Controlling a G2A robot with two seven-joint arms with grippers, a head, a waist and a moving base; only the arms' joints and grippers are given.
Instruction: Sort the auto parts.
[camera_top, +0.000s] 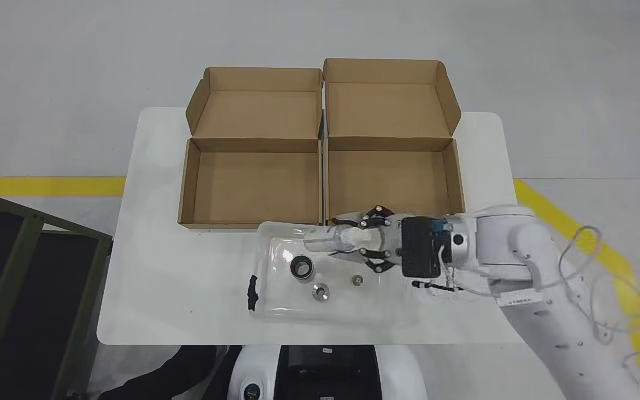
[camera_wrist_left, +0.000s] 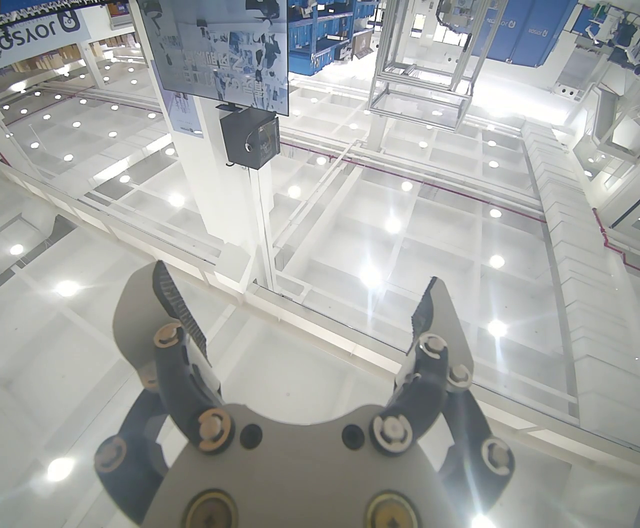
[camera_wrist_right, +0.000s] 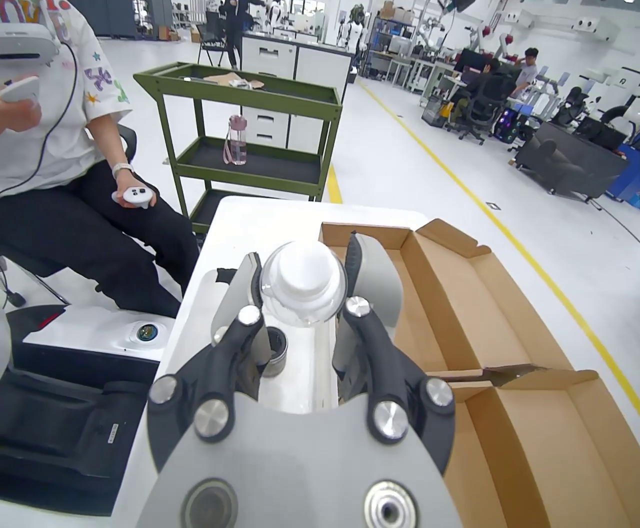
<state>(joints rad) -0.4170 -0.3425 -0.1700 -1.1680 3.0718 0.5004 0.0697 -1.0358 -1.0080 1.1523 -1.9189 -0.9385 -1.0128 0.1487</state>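
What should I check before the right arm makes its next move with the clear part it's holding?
1. Right gripper shut on the clear part: ok.
2. Part lifted free of the clear tray: ok.
3. Left box and right box open and empty: ok.
4. Left gripper open, pointing at the ceiling: ok.
5. Bearing untouched by that gripper: ok.

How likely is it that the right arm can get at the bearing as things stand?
Probably not yet. The bearing lies uncovered in the tray, close by, but the right gripper has its fingers shut on a clear part, so they are not free.
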